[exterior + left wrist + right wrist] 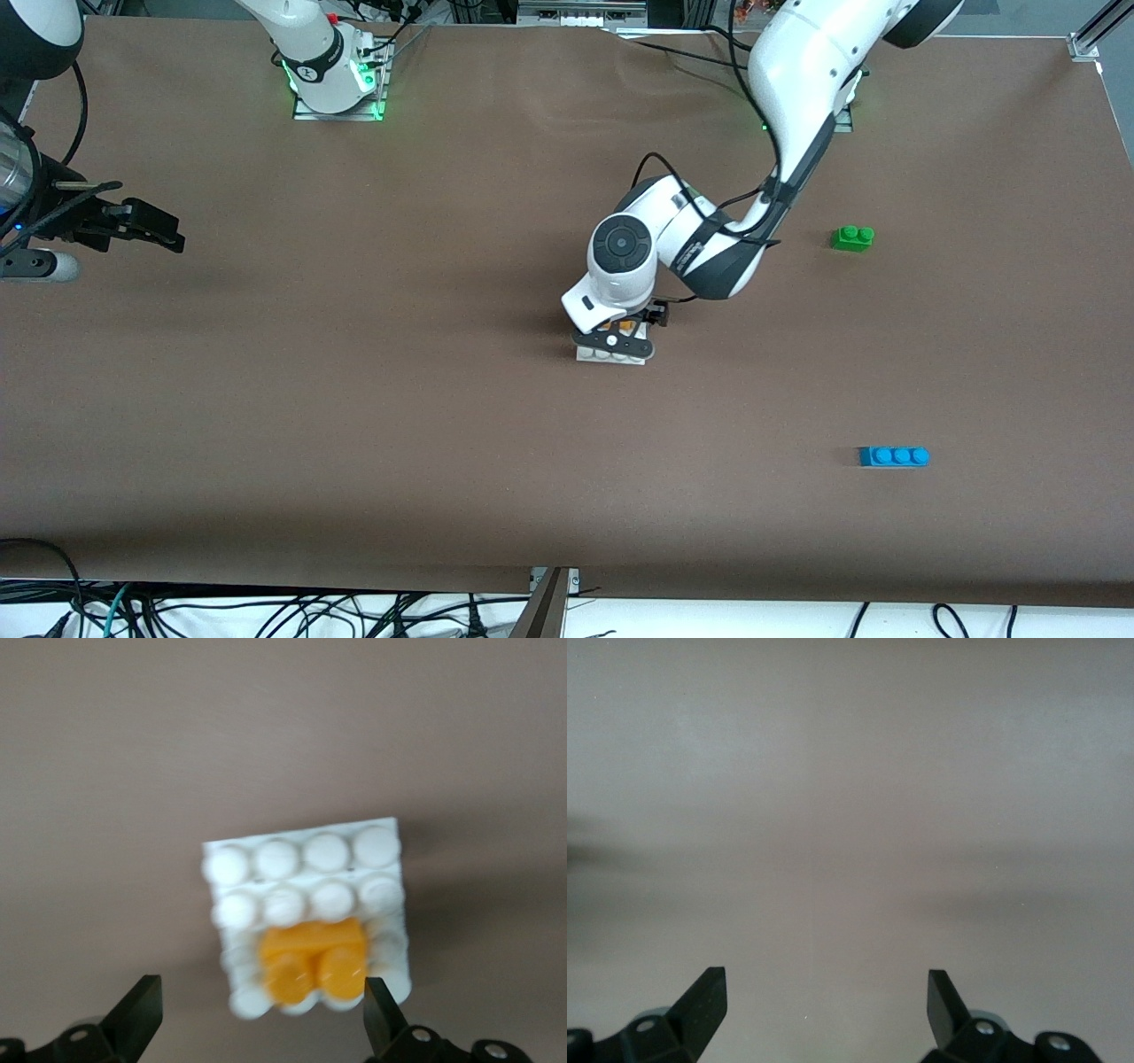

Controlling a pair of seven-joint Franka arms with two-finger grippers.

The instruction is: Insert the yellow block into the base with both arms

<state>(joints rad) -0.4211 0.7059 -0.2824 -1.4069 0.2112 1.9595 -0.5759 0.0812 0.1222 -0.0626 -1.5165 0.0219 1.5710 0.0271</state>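
Lifting away carelessly, the small orange-yellow plastic brick [312, 960] could be snagged and unseated from the flat white studded plate [301, 859]. It is seen seated there, directly below the left hand [257, 1014], whose fingers are spread wide, holding nothing. The right hand [827, 1010] is kept waiting, open and empty, well apart over bare surface.

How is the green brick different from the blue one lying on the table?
The green brick has two studs; the blue brick is longer, with three in a row. The green one lies farther from the front camera, the blue one nearer. Both sit loose on the brown table, toward the left arm's end, untouched.
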